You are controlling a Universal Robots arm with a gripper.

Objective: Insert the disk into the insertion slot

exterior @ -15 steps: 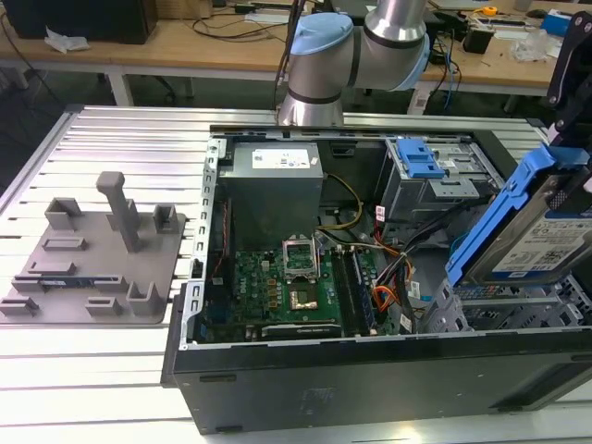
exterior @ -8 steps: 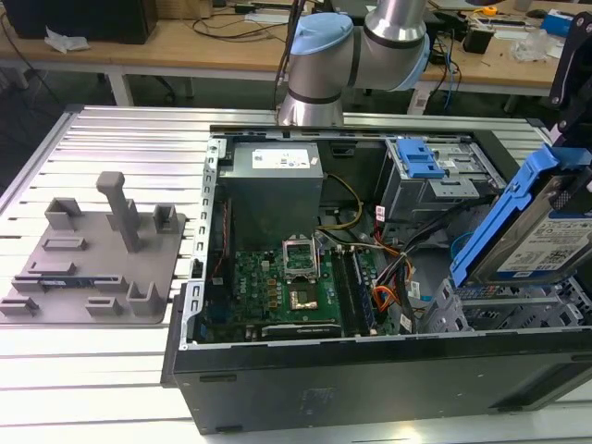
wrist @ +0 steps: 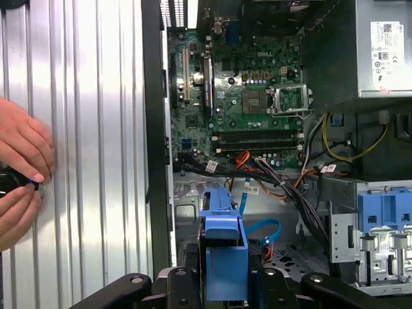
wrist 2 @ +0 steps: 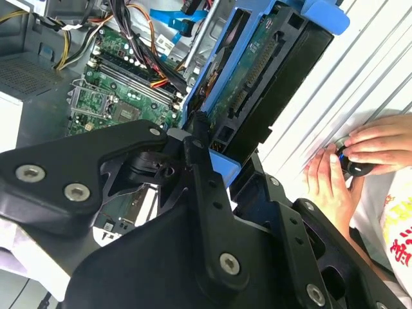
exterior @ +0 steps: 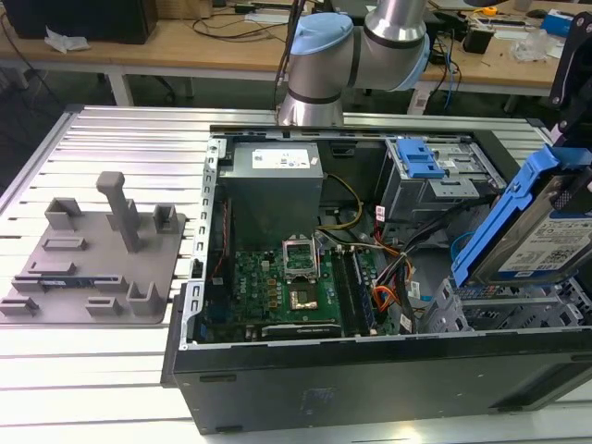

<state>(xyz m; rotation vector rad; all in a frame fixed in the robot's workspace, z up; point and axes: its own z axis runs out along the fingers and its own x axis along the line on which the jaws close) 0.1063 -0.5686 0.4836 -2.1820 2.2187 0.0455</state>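
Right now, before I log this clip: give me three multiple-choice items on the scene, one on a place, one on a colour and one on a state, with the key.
1. Where is the disk in the exterior view?
A. at its left
B. at its middle
C. at its right, over the insertion slot

2. What colour is the carrier framing the disk?
A. blue
B. red
C. yellow

3. How does the disk stand?
A. fully seated in the slot
B. tilted, gripped by the pincer, outside the slot
C. lying flat and loose

Key:
1 C, it hangs over the slot at the right edge.
2 A, the frame is bright blue.
3 B, the first wrist view shows the pincer clamped on the carrier, and the exterior view shows the disk slanted.
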